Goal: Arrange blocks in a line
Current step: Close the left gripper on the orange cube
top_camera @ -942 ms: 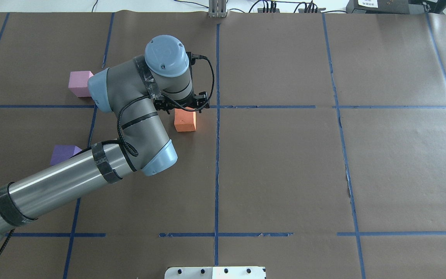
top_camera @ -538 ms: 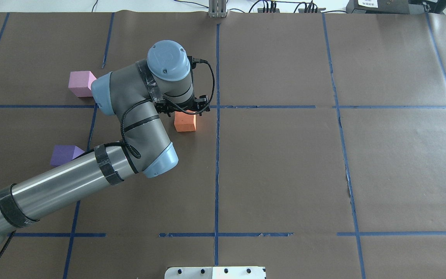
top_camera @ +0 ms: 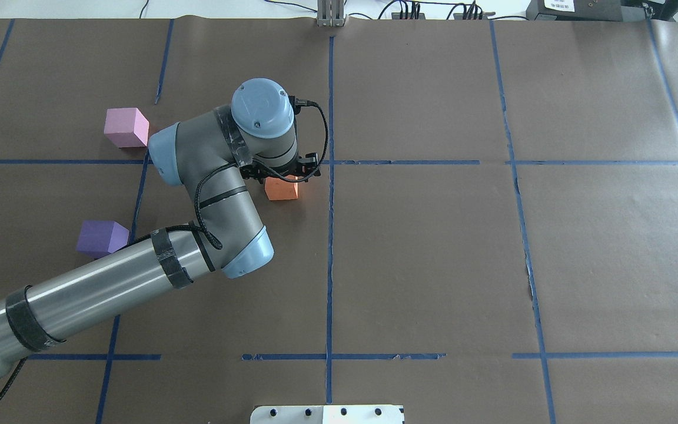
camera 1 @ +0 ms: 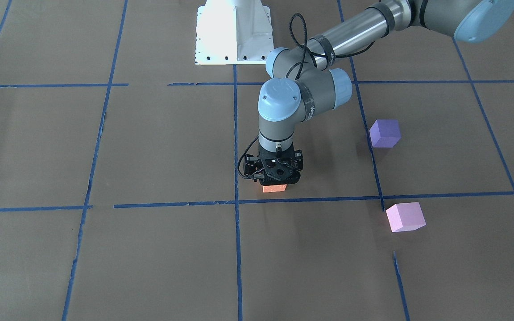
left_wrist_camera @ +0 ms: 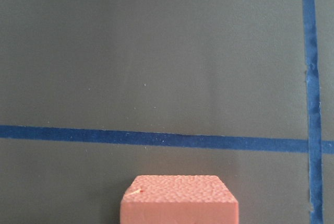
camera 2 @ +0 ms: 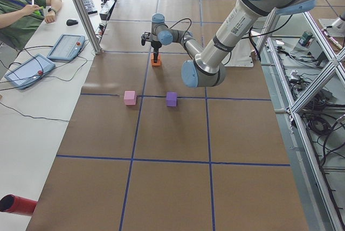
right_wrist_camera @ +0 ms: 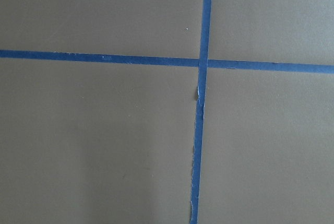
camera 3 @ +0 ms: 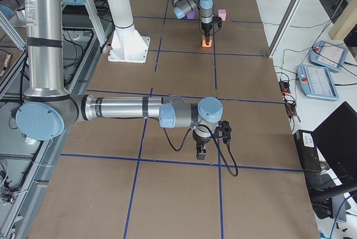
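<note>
The orange block (top_camera: 282,189) rests on the brown table paper just left of the centre tape line; it also shows in the front view (camera 1: 274,188) and the left wrist view (left_wrist_camera: 179,201). My left gripper (top_camera: 283,172) hangs straight down right over it, fingers low around its top and apparently open; the fingertips are hidden. The pink block (top_camera: 126,126) lies far left at the back. The violet-purple block (top_camera: 100,237) lies left, beside my left forearm. My right gripper (camera 3: 201,151) shows only in the exterior right view, low over a tape cross; I cannot tell its state.
Blue tape lines (top_camera: 330,235) divide the table into squares. The white robot base plate (camera 1: 232,31) sits at the near middle edge. An operator (camera 2: 21,10) sits with tablets beyond the table's far side.
My left gripper has come down over the orange block, covering more of its top. The forearm shifted a little, uncovering the pink and purple blocks. The blocks have not moved.
</note>
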Tool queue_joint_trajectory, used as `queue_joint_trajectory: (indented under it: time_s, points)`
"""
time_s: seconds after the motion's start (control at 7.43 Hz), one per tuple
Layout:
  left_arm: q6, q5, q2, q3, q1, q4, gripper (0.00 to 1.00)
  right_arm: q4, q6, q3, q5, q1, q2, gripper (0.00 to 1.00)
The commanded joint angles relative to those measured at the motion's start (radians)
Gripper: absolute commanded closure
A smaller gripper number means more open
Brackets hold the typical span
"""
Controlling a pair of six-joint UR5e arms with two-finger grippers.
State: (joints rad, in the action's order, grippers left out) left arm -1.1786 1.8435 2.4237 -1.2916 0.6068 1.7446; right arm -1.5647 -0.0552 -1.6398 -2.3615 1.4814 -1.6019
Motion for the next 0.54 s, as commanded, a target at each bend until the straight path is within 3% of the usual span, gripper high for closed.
queue_joint_trajectory:
  time_s: [0.0, 0.13, 0.4]
  points:
    - [0.005, -0.006, -0.003, 0.003, -0.002, 0.003, 0.66, 0.0, 0.0, 0.0, -0.001, 0.0, 0.0, 0.0]
    - [0.01, -0.007, -0.002, -0.005, 0.004, -0.007, 0.97, 0.0, 0.0, 0.0, -0.001, 0.0, -0.001, 0.0]
    - [0.093, 0.008, -0.006, -0.168, 0.059, -0.183, 1.0, 0.0, 0.0, 0.0, -0.001, 0.0, 0.0, 0.0]
